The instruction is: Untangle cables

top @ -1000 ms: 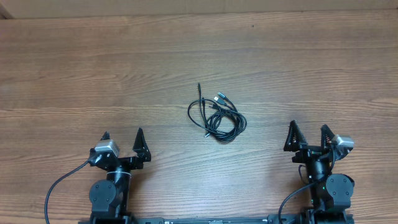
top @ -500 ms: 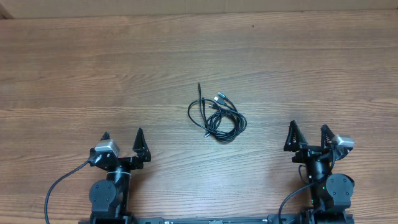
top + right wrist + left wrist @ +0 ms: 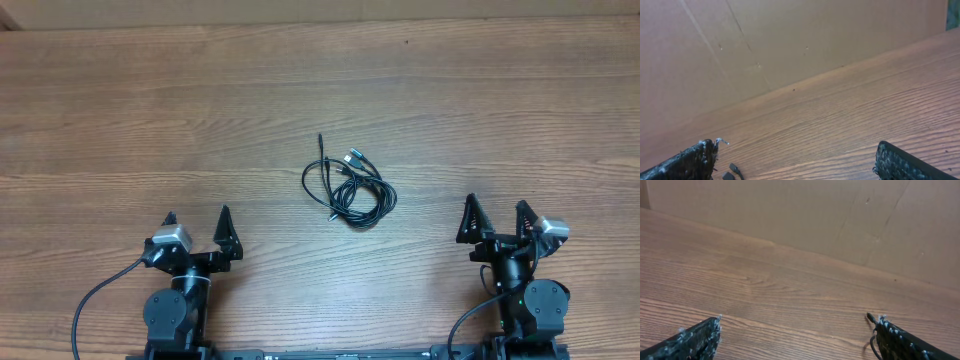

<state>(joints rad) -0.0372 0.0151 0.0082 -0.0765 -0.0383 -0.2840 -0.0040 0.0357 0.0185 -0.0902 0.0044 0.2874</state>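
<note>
Centrally, the cables [image 3: 349,187] are lying in one tangled bundle of loose black loops on the wooden bench [image 3: 120,110], with silver-tipped plug ends [image 3: 352,158] poking out at its far side. Both arms are sitting at the near edge, well apart from the bundle. The left tool [image 3: 197,213] is holding its fingers spread wide, gripping nothing; the right tool [image 3: 494,202] is likewise standing wide apart and empty. From the right wrist, two small plugs are showing at the bottom edge, and a brown cardboard wall [image 3: 790,40] is backing the bench.
</note>
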